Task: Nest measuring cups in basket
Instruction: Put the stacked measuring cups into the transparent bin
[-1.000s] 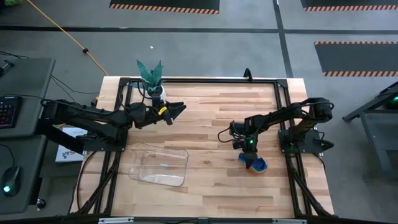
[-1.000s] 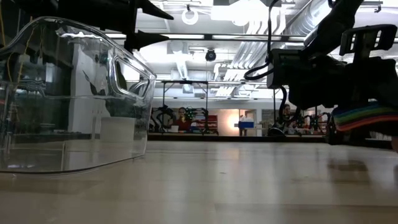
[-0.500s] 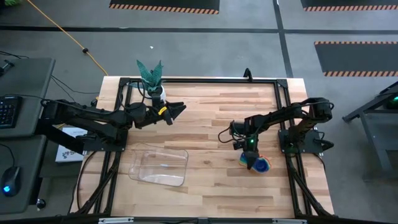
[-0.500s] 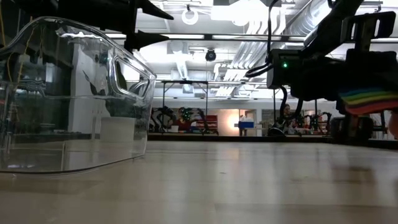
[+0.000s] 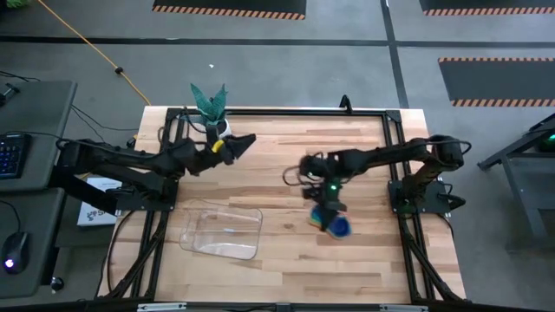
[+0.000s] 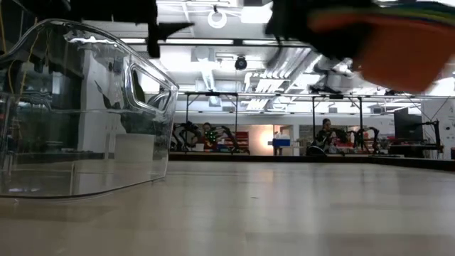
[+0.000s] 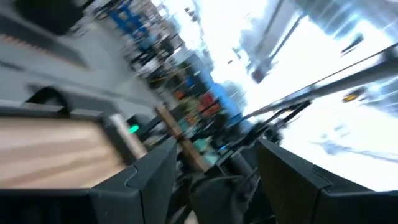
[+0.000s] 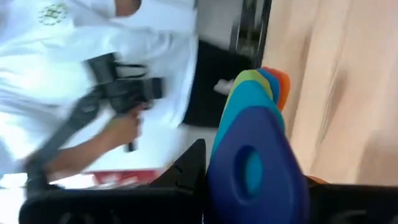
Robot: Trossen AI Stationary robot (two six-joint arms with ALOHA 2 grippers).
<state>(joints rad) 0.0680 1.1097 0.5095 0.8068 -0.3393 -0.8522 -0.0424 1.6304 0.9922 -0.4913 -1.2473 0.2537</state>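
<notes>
My right gripper (image 5: 324, 210) is shut on a nested stack of measuring cups (image 5: 338, 226), dark blue on top, above the table's middle right. The stack shows blurred at the top right of the low view (image 6: 398, 43), orange underside down, and in the right wrist view (image 8: 255, 155). The clear basket (image 5: 222, 230) stands on its base at the near left and also shows in the low view (image 6: 78, 114). My left gripper (image 5: 245, 140) is open and empty, in the air beyond the basket, near the plant. My right gripper pinches the stacked flat handles (image 8: 252, 171) between its two fingers (image 8: 186, 177), one finger on each long side. The fingers slant down from above. The stack is lifted clear of the table, with its bowls on the near-right side of the fingers.
A white pot with a green plant (image 5: 212, 108) stands at the table's far left edge. Black frame rails (image 5: 395, 165) run along the table's sides. Bare wood (image 5: 286, 251) lies between the basket and the cups. A person in white (image 8: 93, 56) shows beyond the table.
My right gripper has risen and gone toward the table's left edge, still shut on the stack. The stack has been lifted well clear of the table. My left gripper has shifted a little toward the far edge.
</notes>
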